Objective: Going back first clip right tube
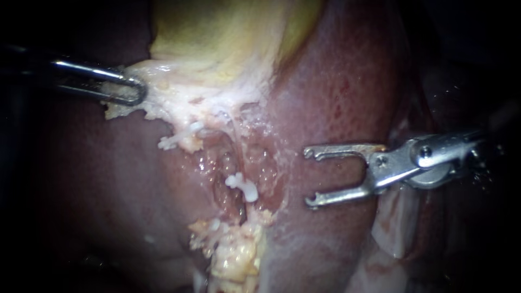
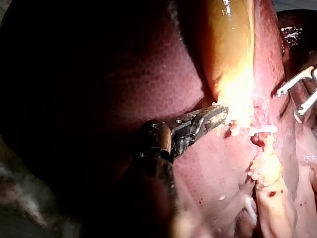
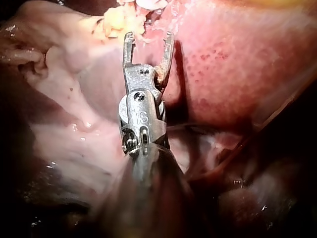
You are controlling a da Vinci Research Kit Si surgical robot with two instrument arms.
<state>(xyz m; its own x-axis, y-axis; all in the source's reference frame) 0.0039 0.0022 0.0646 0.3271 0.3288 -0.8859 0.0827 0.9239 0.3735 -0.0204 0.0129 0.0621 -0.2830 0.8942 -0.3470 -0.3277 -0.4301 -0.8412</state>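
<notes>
The white clip (image 1: pixel 242 186) sits in the wet groove below the gallbladder (image 1: pixel 228 32), across a tube (image 1: pixel 234 154) that is mostly lost in glistening tissue; I cannot tell for sure which tube it is. Another white bit (image 1: pixel 175 141) up to its left is too blurred to name. The right instrument (image 1: pixel 309 177) lies level over the liver (image 1: pixel 347 81), near the clip but apart from it, its 2 jaws spread wide and empty, its shaft cut off at the edge. The left instrument (image 1: pixel 133 91), shaft sunk in shadow, has its jaws clenched on the pale tissue (image 1: pixel 163 103) at the gallbladder's lower rim.
</notes>
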